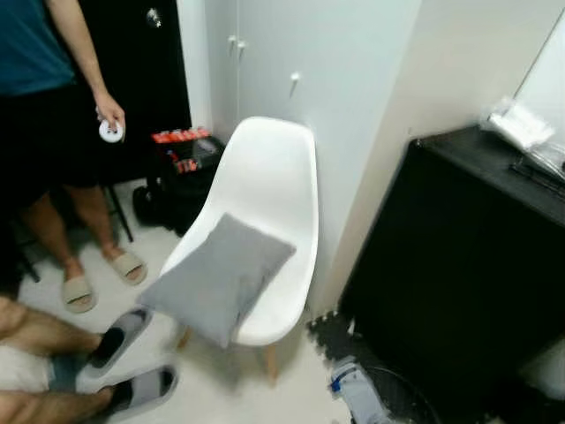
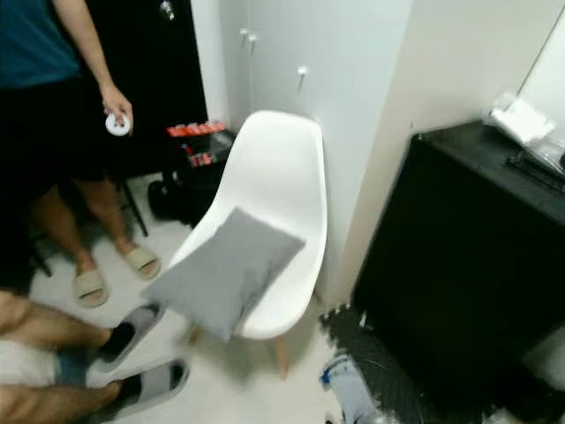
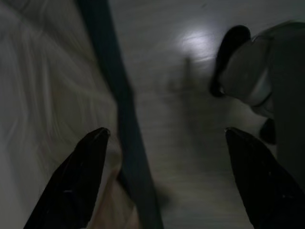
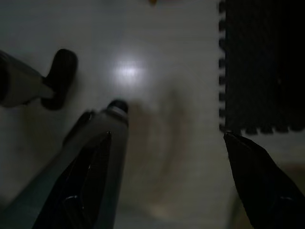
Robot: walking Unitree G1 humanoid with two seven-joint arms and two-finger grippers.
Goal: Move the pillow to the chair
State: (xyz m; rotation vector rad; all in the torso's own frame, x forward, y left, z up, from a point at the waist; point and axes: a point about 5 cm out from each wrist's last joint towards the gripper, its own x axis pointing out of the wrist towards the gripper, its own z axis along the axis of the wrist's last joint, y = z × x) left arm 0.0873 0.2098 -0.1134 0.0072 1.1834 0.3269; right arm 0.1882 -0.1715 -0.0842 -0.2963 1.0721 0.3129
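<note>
Looks like the job is basically done here, judging by how things are lying. Starting closest in: the left gripper (image 3: 162, 181) is hanging down by the robot's side with its two black fingers spread wide apart and nothing between them, just pale floor and a dark strip running past. The right gripper (image 4: 167, 181) is doing the same, fingers wide apart and holding nothing, pointing down at shiny floor with the toothed edge of a black foam mat (image 4: 262, 62) off to one side.

So neither gripper is anywhere near the pillow; both are well apart from it, down low.

Moving out a bit, someone's legs in grey slippers (image 1: 132, 358) are sitting near the bottom left. Just past those, the grey pillow (image 1: 219, 278) is lying on the seat of the white chair (image 1: 274, 172), tilted, with its front corner poking out over the seat's front edge. It's resting on the seat, not on the floor, so I'd say nothing is left except maybe a nudge back if that overhang matters.

Further back, a standing person's hand (image 1: 109, 113) is holding a small white round thing, and a black cabinet (image 1: 459, 265) is standing to the chair's right against the wall.
</note>
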